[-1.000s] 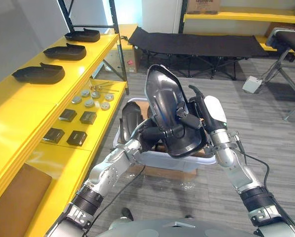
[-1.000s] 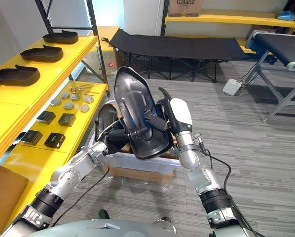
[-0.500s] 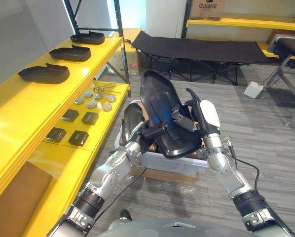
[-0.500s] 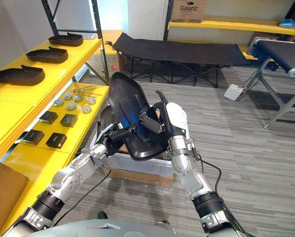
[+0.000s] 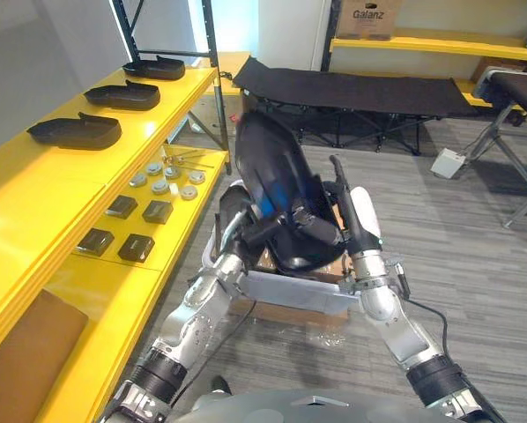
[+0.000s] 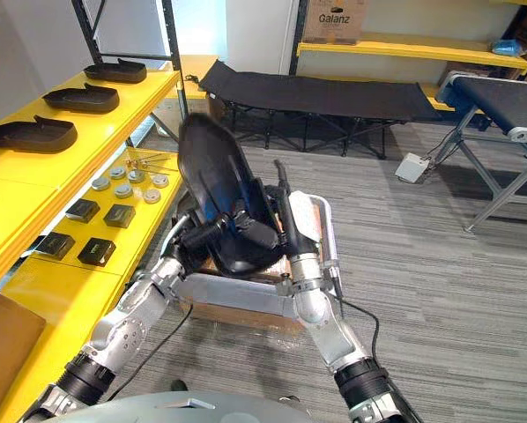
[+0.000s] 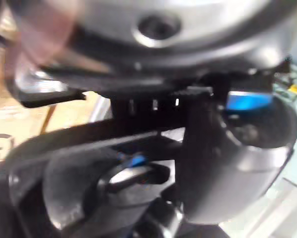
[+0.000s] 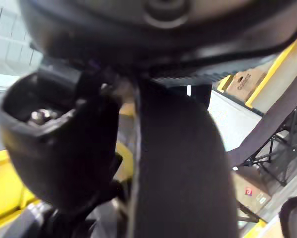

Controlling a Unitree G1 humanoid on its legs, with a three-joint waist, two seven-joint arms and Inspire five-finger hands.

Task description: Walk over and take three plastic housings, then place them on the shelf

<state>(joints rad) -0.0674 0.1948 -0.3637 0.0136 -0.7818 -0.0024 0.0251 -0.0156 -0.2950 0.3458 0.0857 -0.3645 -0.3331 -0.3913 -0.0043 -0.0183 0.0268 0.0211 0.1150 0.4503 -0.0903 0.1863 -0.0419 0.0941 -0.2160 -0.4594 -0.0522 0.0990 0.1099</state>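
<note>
Hands meet at the centre of the frame, with both arms coming up from the lower edge and bent inward. The left hand has its fingers curled round the lower rim of a black plastic housing. The right hand, its white cover facing outward, is letting go of the same lower part on the opposite side, fingers opening.

The housing stands nearly on end between them, its rounded top leaning toward the upper left. It is a glossy, shell-shaped piece with a blue glint on its face. It is held in the air just above a pale crate, which sits on a cardboard box on the grey floor. Another dark shell stands in the crate's left end.

A yellow shelf runs along the left of the frame. Its upper level carries three shelved housings in a row, apart from one another. The lower level holds small black blocks and silver discs. A black folding cot stands at the upper middle.
</note>
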